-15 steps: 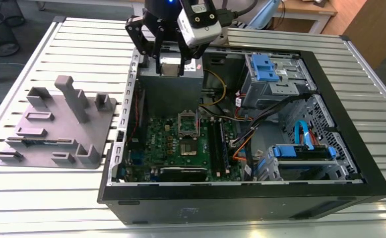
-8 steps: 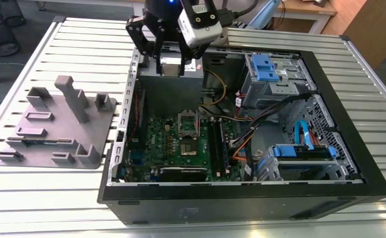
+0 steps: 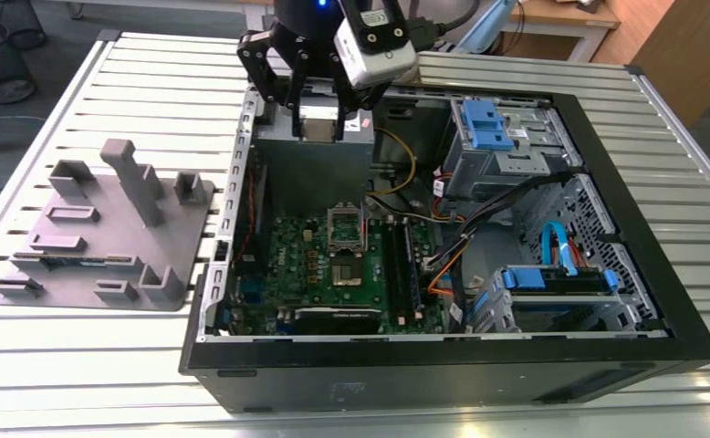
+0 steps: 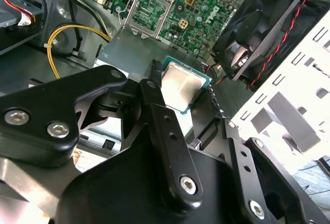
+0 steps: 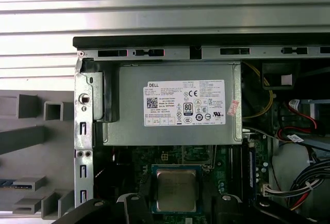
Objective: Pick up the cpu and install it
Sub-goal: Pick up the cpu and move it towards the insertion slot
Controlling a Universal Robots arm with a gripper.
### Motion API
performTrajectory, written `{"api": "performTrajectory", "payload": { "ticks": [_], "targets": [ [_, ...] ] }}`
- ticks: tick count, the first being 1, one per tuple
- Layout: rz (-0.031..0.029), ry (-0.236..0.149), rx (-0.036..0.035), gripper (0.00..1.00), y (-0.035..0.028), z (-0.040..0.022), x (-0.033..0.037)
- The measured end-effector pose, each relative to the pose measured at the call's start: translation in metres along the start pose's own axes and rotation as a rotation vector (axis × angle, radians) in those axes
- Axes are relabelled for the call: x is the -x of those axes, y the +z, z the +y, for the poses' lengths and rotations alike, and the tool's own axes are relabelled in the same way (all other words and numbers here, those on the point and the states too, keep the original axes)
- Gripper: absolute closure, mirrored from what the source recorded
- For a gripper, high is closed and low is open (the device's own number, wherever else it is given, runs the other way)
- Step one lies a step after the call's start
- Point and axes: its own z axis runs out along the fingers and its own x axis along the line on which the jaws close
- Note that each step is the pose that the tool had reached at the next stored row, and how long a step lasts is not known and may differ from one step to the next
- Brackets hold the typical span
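My black two-fingered end effector is clamped narrow on the cpu, a small flat square chip with a shiny silver top. It pinches the chip by two opposite edges, I judge so that the faces go untouched and it rides level. The chip hangs in the air over the grey metal power-supply box with a white label, clear of it and inside the case's outline.

Beyond that box lies the green circuit board, facing up because the black open-sided computer case rests on its side. On the board, the rectangular metal-framed socket shows a bare middle, so by my reading the chip is lifted but not yet seated. A black round fan stands just beside the board in the second wrist view.

Farther off, at the exterior view's left, the matte grey plastic holder sits on the slatted metal desk, well apart from the chip.
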Motion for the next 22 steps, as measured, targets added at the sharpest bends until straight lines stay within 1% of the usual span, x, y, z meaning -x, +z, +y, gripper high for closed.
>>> {"api": "performTrajectory", "payload": {
  "ticks": [8,10,15,17,20,22],
  "targets": [
    [-0.0001,0.000,0.0004,0.53,0.0002,-0.0001,0.0007],
    [0.0004,0.000,0.0004,0.53,0.0005,0.0001,0.0034],
    [0.0019,0.000,0.0005,0.53,0.0012,0.0004,0.0150],
    [0.0020,0.000,0.0008,0.53,0.0017,0.0003,0.0185],
    [0.0023,0.000,0.0025,0.53,0.0030,-0.0010,0.0209],
    [0.0023,0.000,0.0041,0.53,0.0045,-0.0046,0.0214]
  ]
}}
